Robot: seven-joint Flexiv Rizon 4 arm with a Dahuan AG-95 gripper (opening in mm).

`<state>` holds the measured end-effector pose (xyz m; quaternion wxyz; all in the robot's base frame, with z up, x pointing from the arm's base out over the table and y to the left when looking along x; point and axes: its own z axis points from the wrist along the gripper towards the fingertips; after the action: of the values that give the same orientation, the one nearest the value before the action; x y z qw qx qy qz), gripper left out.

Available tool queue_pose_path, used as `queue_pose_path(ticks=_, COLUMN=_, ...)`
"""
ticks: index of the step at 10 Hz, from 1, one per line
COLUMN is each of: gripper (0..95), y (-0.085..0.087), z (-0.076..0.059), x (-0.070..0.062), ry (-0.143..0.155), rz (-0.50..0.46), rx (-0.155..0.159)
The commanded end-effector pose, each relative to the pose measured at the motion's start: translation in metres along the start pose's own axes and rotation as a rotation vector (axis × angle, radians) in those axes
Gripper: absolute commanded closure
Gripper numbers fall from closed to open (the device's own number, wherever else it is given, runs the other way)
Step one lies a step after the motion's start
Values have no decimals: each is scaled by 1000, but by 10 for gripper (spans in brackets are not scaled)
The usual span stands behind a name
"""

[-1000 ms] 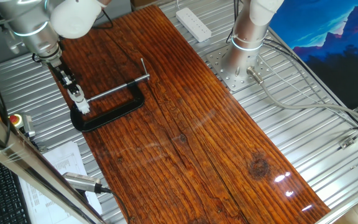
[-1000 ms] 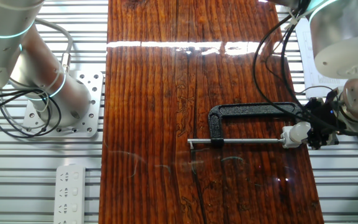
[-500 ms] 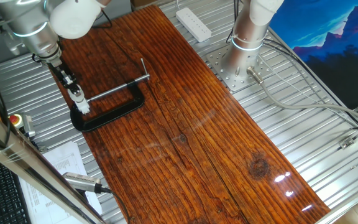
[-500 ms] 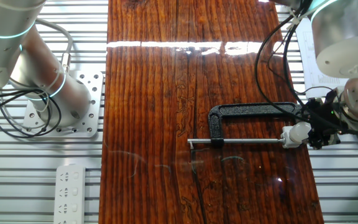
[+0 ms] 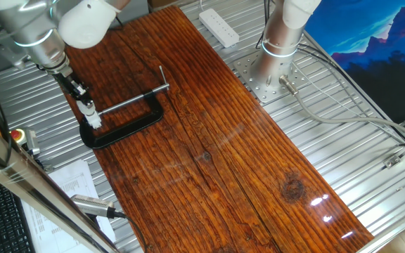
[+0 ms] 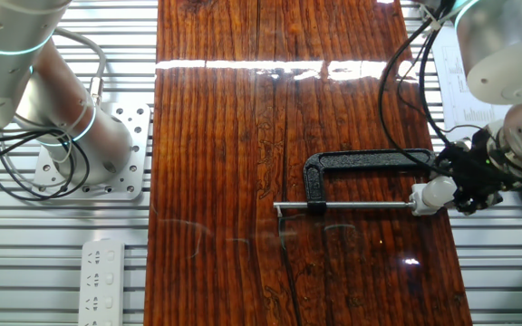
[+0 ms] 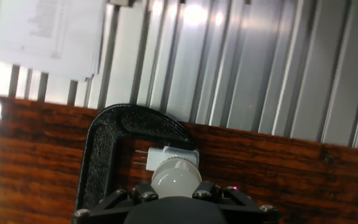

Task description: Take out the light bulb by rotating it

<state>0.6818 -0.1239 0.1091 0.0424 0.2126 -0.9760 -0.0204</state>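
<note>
The light bulb (image 7: 175,178) sits in its white socket (image 7: 173,153) at the near-left end of the black C-clamp (image 5: 121,126), on the wooden table (image 5: 209,140). The gripper (image 6: 460,188) pinches the bulb, whose rounded top the dark fingers (image 5: 81,93) partly hide in both fixed views.

Bright, even overhead light puts white glare streaks on the glossy wooden board (image 6: 243,181) beyond the black C-clamp (image 6: 361,165) (smaller glints sit on its near side), while the hand view shows blown-out metal slats (image 7: 241,62) and a soft-focus light bulb (image 7: 176,177).
</note>
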Motion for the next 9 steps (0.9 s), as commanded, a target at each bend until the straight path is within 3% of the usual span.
queue_pose_path(ticks=1, gripper=950, y=0, z=0, x=-1, ry=16, rz=-163, rx=17)
queue_pose_path(ticks=9, gripper=950, y=0, z=0, x=-1, ry=53, rz=-562, rx=54)
